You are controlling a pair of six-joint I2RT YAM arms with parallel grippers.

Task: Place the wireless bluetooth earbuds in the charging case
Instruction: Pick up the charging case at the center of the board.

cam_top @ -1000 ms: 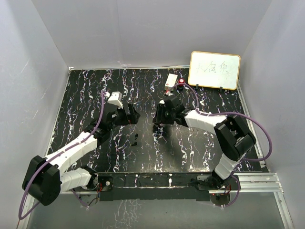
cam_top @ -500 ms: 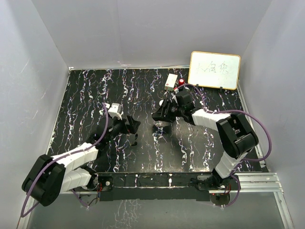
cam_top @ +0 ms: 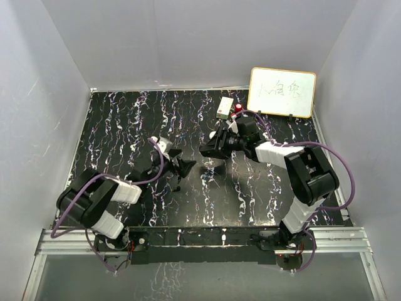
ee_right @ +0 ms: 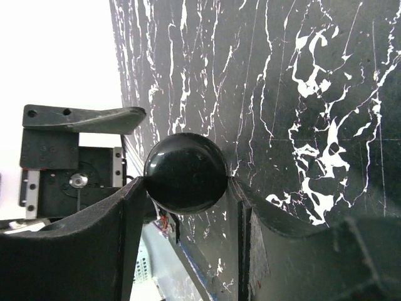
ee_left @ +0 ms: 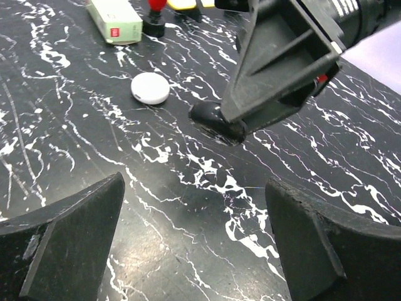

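Observation:
My right gripper (cam_top: 208, 150) is shut on a black round charging case (ee_right: 186, 172), held by its sides well above the table. The case also shows in the left wrist view (ee_left: 214, 118) under the right gripper's fingers (ee_left: 282, 69). My left gripper (cam_top: 180, 167) is open and empty, well above bare table, a short way left of the case; its pads (ee_left: 69, 244) stand wide apart. Two tiny black earbuds (cam_top: 178, 184) lie on the table just in front of the left gripper, small and hard to make out. They do not show in either wrist view.
A white round puck (ee_left: 150, 88) lies on the table beside the held case (cam_top: 216, 164). A white box (cam_top: 225, 106) and a red-topped object (cam_top: 239, 108) stand at the back. A whiteboard (cam_top: 282, 92) leans at the back right.
My left arm has folded down and its gripper has moved nearer and right, toward the earbuds. My right gripper has risen slightly with the case, uncovering the white puck.

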